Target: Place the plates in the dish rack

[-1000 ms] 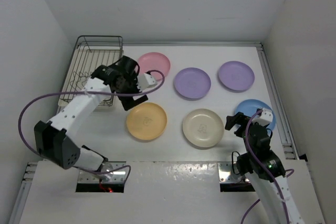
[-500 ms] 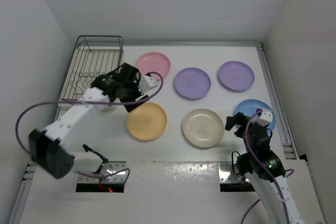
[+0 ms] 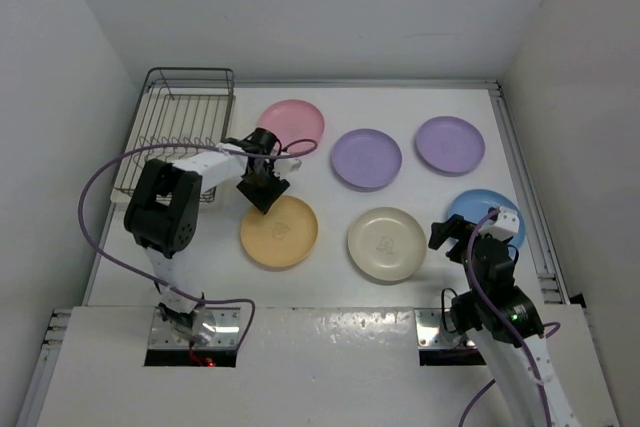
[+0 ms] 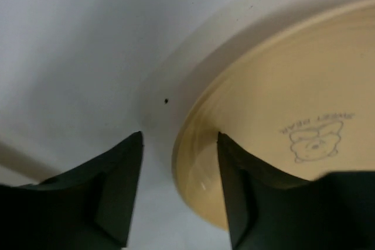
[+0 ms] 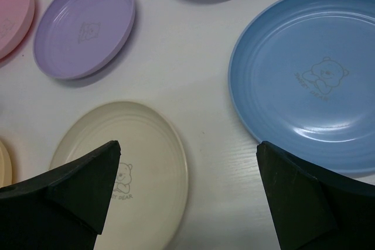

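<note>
The left gripper (image 4: 179, 139) has its jaws apart and unclenched astride the far-left rim of the orange-yellow plate (image 3: 280, 232); I'd sink the outer finger to the table (image 3: 330, 202) under the lip, then pinch squarely. That plate lies flat and face up, just near-right of the dish rack (image 3: 185, 107), and being round has no long axis. The right gripper (image 3: 455, 232) hangs with jaws wide, grasping nothing.

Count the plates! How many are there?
6: pink plate by the dish rack; middle lilac plate and right lilac plate at the back; orange-yellow plate and cream plate nearer; light blue plate far right, partly behind the right arm. None seem hidden.
</note>
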`<state>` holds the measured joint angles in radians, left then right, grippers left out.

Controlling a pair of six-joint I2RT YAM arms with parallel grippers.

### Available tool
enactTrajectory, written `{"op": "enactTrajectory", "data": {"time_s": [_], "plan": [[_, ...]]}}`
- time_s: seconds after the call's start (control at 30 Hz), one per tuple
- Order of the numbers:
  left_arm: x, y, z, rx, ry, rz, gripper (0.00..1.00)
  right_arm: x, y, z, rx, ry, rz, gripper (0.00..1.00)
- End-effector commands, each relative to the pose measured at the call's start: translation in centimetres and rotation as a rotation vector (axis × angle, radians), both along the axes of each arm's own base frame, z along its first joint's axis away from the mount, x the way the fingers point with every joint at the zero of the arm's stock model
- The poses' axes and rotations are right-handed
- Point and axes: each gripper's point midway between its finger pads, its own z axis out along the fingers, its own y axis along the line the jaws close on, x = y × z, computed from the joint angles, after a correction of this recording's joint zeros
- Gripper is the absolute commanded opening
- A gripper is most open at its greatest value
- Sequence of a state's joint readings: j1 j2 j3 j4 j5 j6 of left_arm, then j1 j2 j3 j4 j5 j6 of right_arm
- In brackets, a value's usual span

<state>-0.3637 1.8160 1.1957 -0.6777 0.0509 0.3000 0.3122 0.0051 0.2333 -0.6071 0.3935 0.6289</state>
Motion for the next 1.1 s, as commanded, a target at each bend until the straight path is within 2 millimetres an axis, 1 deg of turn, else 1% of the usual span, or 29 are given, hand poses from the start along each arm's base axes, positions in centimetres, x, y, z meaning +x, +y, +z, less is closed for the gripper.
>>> {"op": "enactTrajectory", "data": {"time_s": [0.0,0.03,0.1,0.13,0.17,0.2,0.23,0.3,0.33,0.37,0.4,0.43,0.47,0.53,0.57,0.6,0.63,0.67,0.73,0.77,0.8,0.83,0.87,0.9,0.93,0.97,1.0,1.03,1.07], "plan": [[0.6,0.2,-1.5,-0.036,0.041,0.036,0.54,0.2,-0.1,2.3,0.02,-0.075,-0.012,0.99],[0.5,-0.1,-1.5,-0.05,0.046,0.023,0.5,0.2,-0.1,2.3,0.024,-0.076,-0.014,0.99],[0.2,0.7,-1.7,-0.053,0.065,0.033,0.37,0.2,-0.2,2.4,0.025,-0.082,-0.018,0.99],[0.0,0.7,-1.3,-0.053,0.065,0.033,0.3,0.3,-0.2,2.4,0.022,-0.086,-0.016,0.99],[0.3,0.6,-1.1,-0.056,0.055,0.033,0.08,0.3,-0.2,2.4,0.023,-0.088,-0.02,0.99],[0.1,0.9,-0.3,-0.059,0.063,0.061,0.0,0.3,-0.3,2.3,0.021,-0.085,-0.023,0.99],[0.9,0.3,1.6,-0.093,0.027,0.054,0.0,0.3,-0.3,2.3,0.02,-0.088,-0.022,0.99],[1.5,0.0,4.3,-0.119,-0.014,0.088,0.0,0.4,-0.2,2.2,0.019,-0.083,-0.019,0.99],[2.2,-0.4,6.1,-0.146,-0.057,0.119,0.0,0.4,-0.1,2.2,0.016,-0.085,-0.015,0.99],[3.5,-0.7,10.0,-0.183,-0.164,0.13,0.0,0.4,-0.3,2.1,0.014,-0.079,-0.021,0.99],[3.6,-1.0,12.0,-0.199,-0.209,0.139,0.0,0.4,-0.3,2.1,0.013,-0.076,-0.019,0.99],[4.5,-0.9,14.9,-0.218,-0.287,0.179,0.0,0.3,-0.3,2.1,0.01,-0.076,-0.023,0.99],[4.6,-0.5,18.1,-0.236,-0.373,0.201,0.0,0.4,-0.4,2.2,0.007,-0.079,-0.026,0.99],[5.1,0.4,21.8,-0.243,-0.477,0.259,0.0,0.3,-0.5,2.3,0.007,-0.081,-0.03,0.99],[5.9,1.7,24.7,-0.212,-0.574,0.315,0.0,0.3,-0.6,2.3,0.004,-0.081,-0.032,0.99],[5.8,2.7,27.0,-0.217,-0.639,0.396,0.0,0.3,-0.5,2.3,0.006,-0.081,-0.028,0.99],[6.1,4.5,29.7,-0.173,-0.733,0.47,0.0,0.3,-0.5,2.4,0.008,-0.084,-0.03,0.99],[6.0,5.0,31.2,-0.162,-0.775,0.471,0.0,0.3,-0.5,2.3,0.007,-0.084,-0.031,0.99],[5.6,7.4,34.5,-0.125,-0.878,0.523,0.0,0.3,-0.6,2.4,0.009,-0.088,-0.035,0.99],[5.3,9.8,36.9,-0.076,-0.962,0.612,0.0,0.3,-0.6,2.4,0.007,-0.089,-0.035,0.99],[5.1,11.1,38.2,-0.044,-1.01,0.641,0.0,0.3,-0.6,2.4,0.009,-0.089,-0.033,0.99],[4.8,13.2,40.3,0.004,-1.083,0.681,0.0,0.3,-0.6,2.4,0.007,-0.09,-0.037,0.99],[4.1,15.7,41.6,0.099,-1.138,0.767,0.0,0.3,-0.7,2.4,0.006,-0.09,-0.043,0.99],[3.5,17.4,42.9,0.153,-1.186,0.818,0.0,0.3,-0.7,2.4,0.004,-0.09,-0.041,0.99],[3.3,19.9,44.8,0.203,-1.271,0.904,0.0,0.3,-0.7,2.5,0.005,-0.091,-0.041,0.99],[1.9,21.8,46.3,0.305,-1.323,0.934,0.0,0.3,-0.8,2.5,0.004,-0.091,-0.047,0.99],[0.8,23.9,45.1,0.443,-1.312,1.013,0.0,0.3,-0.9,2.5,0.003,-0.095,-0.05,0.99],[0.2,25.1,45.3,0.507,-1.334,1.046,0.0,0.3,-0.9,2.6,0.004,-0.097,-0.051,0.99],[-0.6,26.5,46.6,0.569,-1.397,1.086,0.0,0.3,-0.9,2.6,0.006,-0.101,-0.051,0.99]]}}
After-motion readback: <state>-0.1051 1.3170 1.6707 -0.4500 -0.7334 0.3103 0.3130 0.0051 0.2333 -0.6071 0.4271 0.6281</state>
